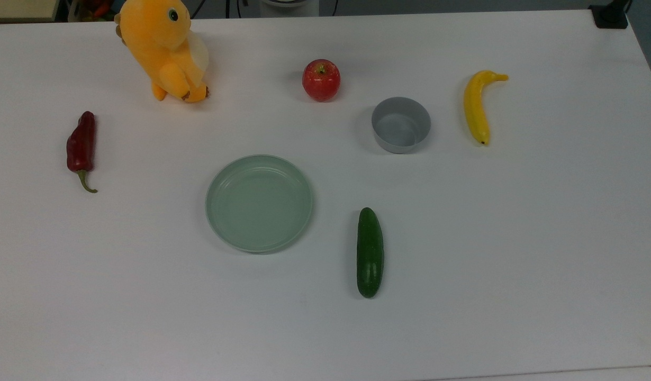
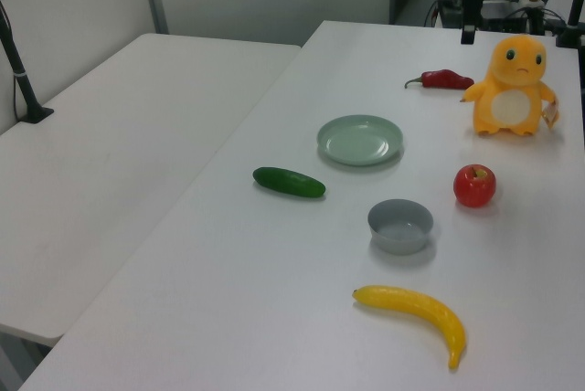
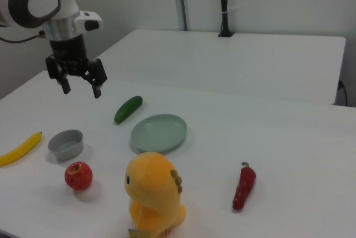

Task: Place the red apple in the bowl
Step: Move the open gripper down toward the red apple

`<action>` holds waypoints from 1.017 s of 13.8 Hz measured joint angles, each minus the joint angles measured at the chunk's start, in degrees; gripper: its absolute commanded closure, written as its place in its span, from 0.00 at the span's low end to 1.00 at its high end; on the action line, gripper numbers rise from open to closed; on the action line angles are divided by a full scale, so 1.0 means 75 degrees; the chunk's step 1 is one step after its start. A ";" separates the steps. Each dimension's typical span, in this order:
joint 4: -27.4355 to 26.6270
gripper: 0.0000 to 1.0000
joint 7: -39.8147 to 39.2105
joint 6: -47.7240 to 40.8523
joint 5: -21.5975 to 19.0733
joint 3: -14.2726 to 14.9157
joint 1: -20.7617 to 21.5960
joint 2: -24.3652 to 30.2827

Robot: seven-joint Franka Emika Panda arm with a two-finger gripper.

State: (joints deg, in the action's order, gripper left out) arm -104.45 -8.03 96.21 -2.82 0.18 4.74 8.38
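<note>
Gripper [image 3: 81, 89] is held spread and empty, high above the table [image 1: 516, 238]. Apple [image 1: 321, 80] sits untouched near the bowl [image 1: 400, 125], apart from it. Approach stage is judged; a descent over the apple with fingers straddling it is called for next.

Glossy red apple [image 1: 321, 80], matt bowl [image 1: 400, 125]
</note>
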 measured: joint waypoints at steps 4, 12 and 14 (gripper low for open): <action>-0.0822 0.00 0.0011 0.0946 0.0000 -0.0026 0.0198 0.0024; -0.2317 0.00 -0.0348 0.1494 0.0000 -0.0025 0.0202 0.0218; -0.2702 0.00 -0.0426 0.1494 0.0000 -0.0026 0.0224 0.0437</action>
State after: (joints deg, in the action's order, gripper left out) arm -124.72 -11.22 107.42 -2.82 -0.01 6.42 11.66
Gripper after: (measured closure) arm 0.000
